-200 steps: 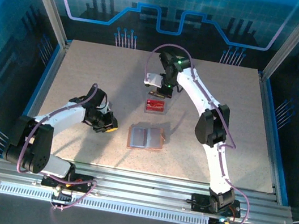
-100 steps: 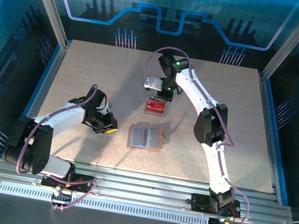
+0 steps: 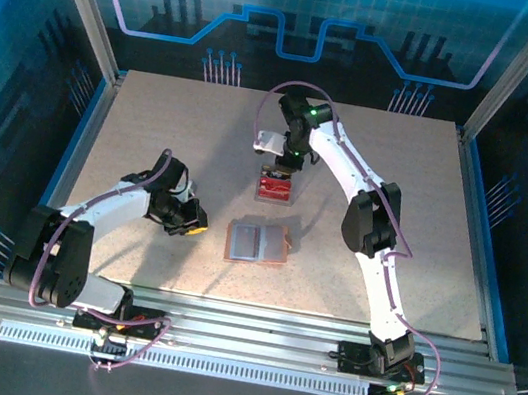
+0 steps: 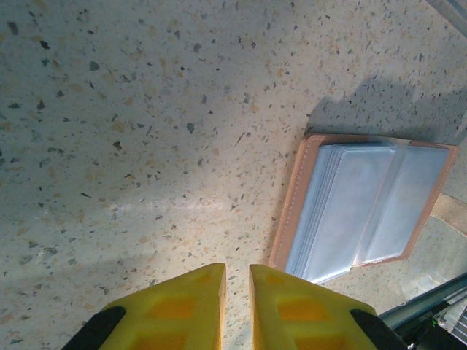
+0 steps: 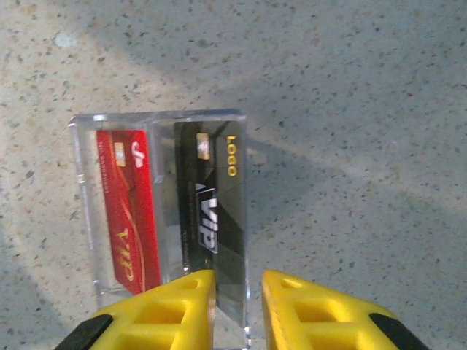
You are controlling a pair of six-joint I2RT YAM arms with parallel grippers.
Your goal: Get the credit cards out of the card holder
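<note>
Jaws on my left gripper point(image 4: 237, 273) sit almost closed on nothing, low over the table point(image 4: 146, 109), with the card holder point(image 4: 365, 208) lying open just beyond them, grey-blue inside facing up. Farther out, my right gripper point(image 5: 238, 281) is parted a little and empty, over one end of the clear tray point(image 5: 82, 189). In the tray, the red card point(image 5: 128, 204) and dark card point(image 5: 211, 211) sit side by side.
</note>
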